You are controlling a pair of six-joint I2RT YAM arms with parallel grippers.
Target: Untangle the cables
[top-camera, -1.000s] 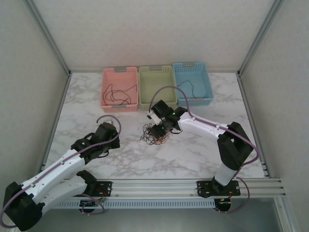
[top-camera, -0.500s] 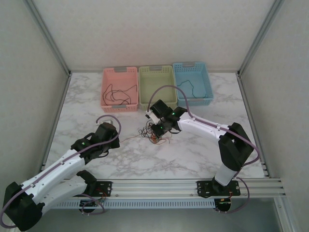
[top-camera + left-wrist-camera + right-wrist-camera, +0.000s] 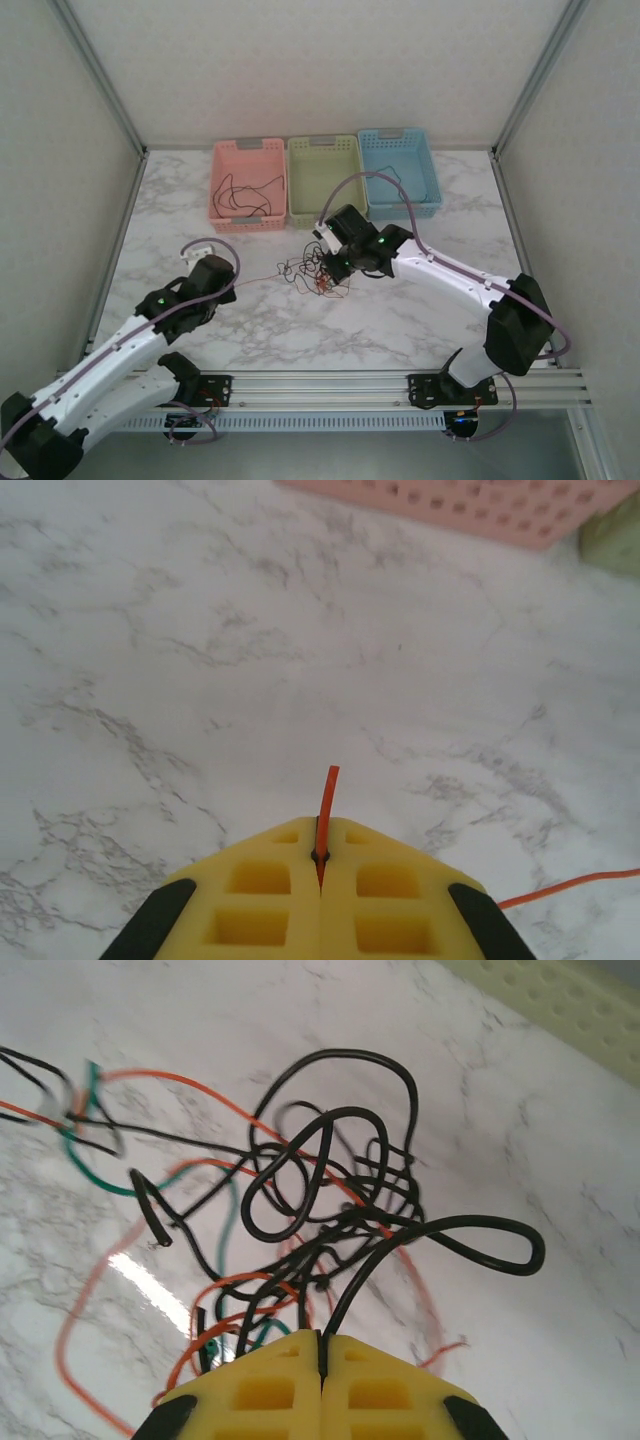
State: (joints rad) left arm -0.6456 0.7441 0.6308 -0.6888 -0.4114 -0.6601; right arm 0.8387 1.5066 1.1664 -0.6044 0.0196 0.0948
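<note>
Right gripper [image 3: 335, 268] – fingers now pressed together on black strands [image 3: 345, 1305] at the near edge of the cables [image 3: 310, 272]. A second ago its jaws stood apart over the bunch. In the wrist view the strands run straight into the seam between the yellow pads, with loops of black, orange and green spreading beyond them on the table [image 3: 400, 320].

Left gripper [image 3: 228, 284] – clamped, as before, on the orange wire [image 3: 327, 790], whose short end pokes out past the pads. This arm has drawn back toward the left, and the wire [image 3: 262, 280] now runs in a nearly straight line from it to the tangle.

The bunch itself lies mid-table, in front of the baskets, slightly shifted and looser in outline than a second ago. Other loose wires lie in the pink basket [image 3: 222, 190] and the blue basket [image 3: 432, 190].

Judgement: both ends are now anchored, so the orange wire can probably be drawn free by pulling the arms apart. A snag on the black loops remains the risk.
</note>
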